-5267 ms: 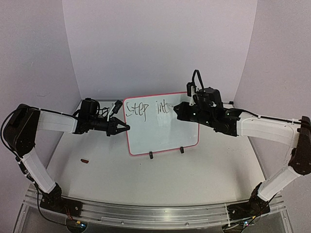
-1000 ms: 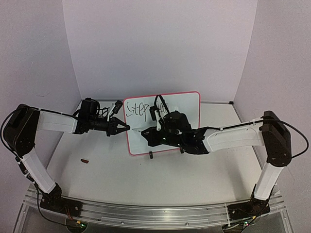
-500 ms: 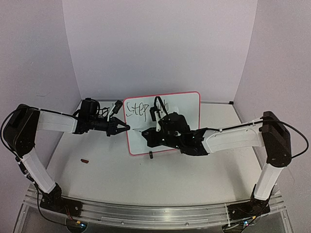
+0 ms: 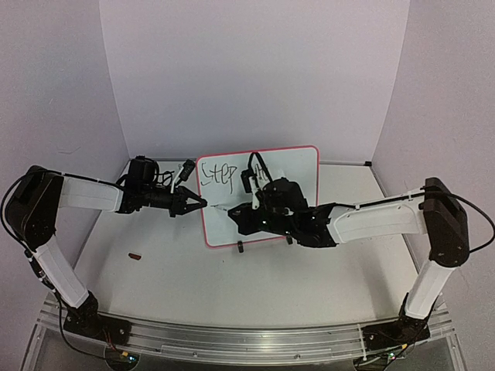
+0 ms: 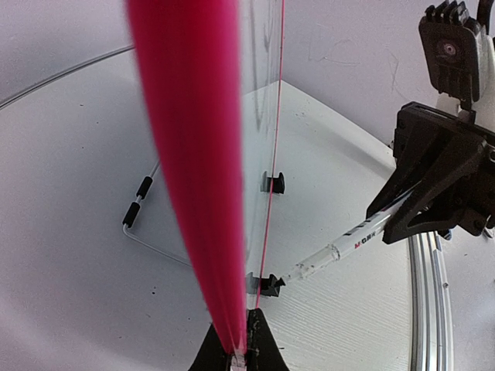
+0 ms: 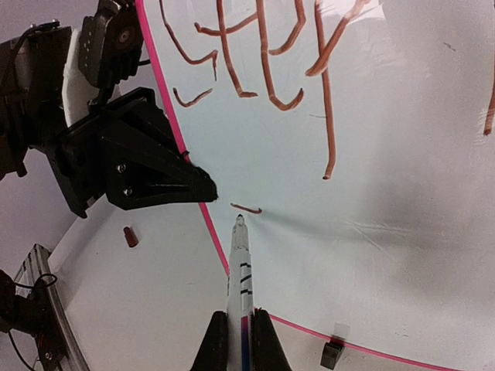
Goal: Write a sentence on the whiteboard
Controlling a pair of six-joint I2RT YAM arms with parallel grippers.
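Observation:
The whiteboard stands upright on two black clips, its pink edge running up the left wrist view. My left gripper is shut on the board's left edge. My right gripper is shut on a white marker, whose tip sits at the board's left side just under a short fresh stroke. Of the sentence, "Step" shows on the top line. My right arm hides the rest.
A small brown marker cap lies on the table left of the board. A wire stand props the board from behind. The aluminium rail with the arm bases runs along the near edge.
Since five seconds ago my right arm has come from the top line's right end down to the left of the board. In the last second it shifts only slightly. The left arm holds still.

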